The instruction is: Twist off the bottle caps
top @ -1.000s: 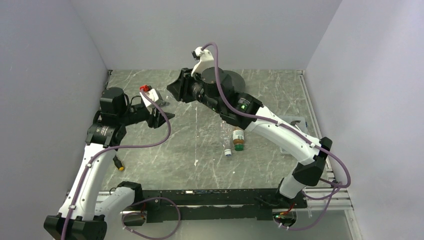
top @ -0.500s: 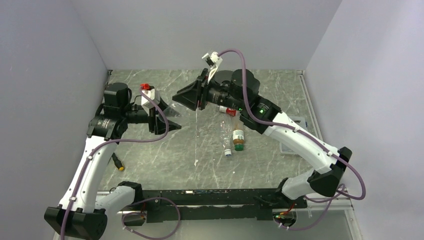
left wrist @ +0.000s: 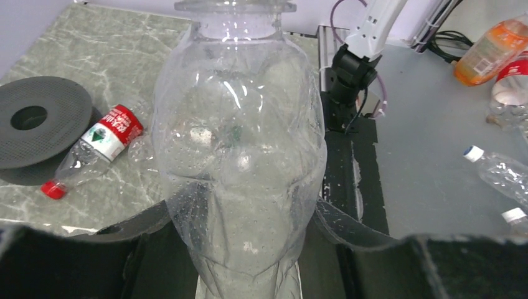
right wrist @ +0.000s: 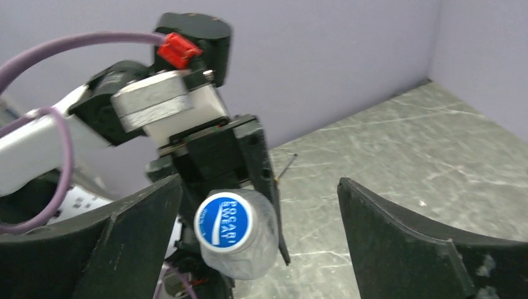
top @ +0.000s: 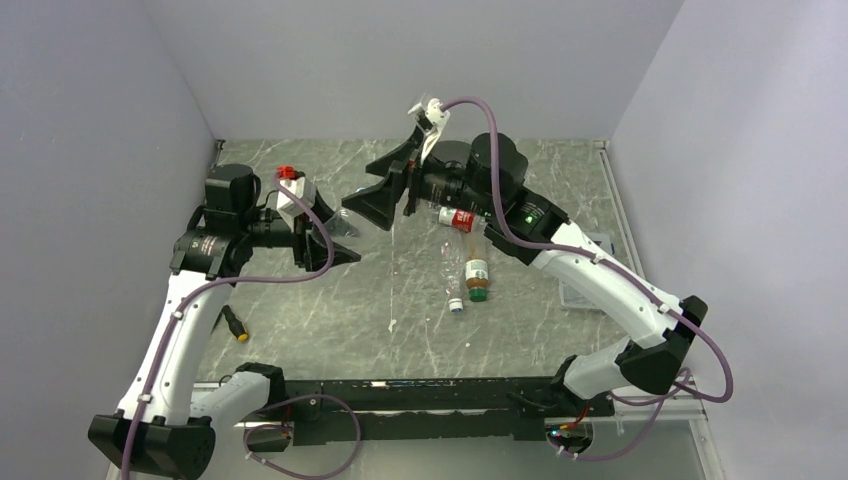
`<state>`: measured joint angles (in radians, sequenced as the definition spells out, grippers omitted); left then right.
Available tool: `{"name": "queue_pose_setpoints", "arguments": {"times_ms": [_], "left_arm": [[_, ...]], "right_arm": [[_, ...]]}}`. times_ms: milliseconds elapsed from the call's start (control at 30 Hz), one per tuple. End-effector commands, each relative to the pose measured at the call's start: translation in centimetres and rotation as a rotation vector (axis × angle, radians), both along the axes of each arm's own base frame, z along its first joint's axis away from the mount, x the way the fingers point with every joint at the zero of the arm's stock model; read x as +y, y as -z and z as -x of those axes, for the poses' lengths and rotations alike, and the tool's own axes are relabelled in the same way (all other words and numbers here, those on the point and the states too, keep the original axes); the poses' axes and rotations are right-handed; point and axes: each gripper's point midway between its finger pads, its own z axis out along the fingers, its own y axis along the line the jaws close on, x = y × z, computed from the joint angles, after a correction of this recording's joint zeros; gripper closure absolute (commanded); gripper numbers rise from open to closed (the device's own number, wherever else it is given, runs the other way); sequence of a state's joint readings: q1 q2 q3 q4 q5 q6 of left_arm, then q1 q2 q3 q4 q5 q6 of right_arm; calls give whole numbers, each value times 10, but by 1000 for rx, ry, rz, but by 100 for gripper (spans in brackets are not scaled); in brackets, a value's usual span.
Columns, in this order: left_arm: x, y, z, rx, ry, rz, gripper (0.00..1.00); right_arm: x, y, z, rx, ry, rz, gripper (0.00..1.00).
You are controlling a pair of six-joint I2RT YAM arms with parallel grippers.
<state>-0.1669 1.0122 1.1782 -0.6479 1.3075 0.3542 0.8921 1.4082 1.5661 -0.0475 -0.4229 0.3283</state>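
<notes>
My left gripper is shut on the body of a plain clear bottle, held off the table with its neck pointing away. My right gripper faces that bottle's blue cap. Its jaws are open, and the cap sits between them, nearer the left finger. In the top view the two grippers meet above the table's left-centre. On the table lie a red-labelled bottle with a red cap, an amber bottle and another clear bottle.
A black disc lies at the back of the marble table, beside the red-labelled bottle. A small black and yellow item lies near the left arm. Several more bottles lie beyond the table's front edge.
The right gripper was shut at the bottle's cap and has now opened its jaws wide. Its wrist turned over the last second. The left gripper keeps its hold and has shifted slightly.
</notes>
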Motion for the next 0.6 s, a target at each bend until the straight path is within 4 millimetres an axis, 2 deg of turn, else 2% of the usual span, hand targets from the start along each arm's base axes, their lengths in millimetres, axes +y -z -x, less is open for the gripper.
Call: {"name": "queue_pose_setpoints", "arguments": {"times_ms": [0, 100, 167, 300, 433, 567], "left_arm": [[3, -4, -14, -102, -66, -13, 75], [8, -1, -30, -160, -160, -37, 75], [14, 2, -43, -202, -232, -63, 75], [26, 13, -65, -254, -348, -127, 75], [32, 18, -76, -281, -401, -157, 75], [34, 17, -77, -294, -416, -161, 75]], "right_arm": [[-16, -22, -32, 27, 234, -20, 0], [-31, -21, -57, 156, 424, -37, 0], [-38, -18, -63, 220, 506, -52, 0], [-23, -21, -49, 218, 515, -66, 0], [-8, -10, -57, 257, 535, -21, 1], [4, 1, -63, 283, 532, -7, 10]]}}
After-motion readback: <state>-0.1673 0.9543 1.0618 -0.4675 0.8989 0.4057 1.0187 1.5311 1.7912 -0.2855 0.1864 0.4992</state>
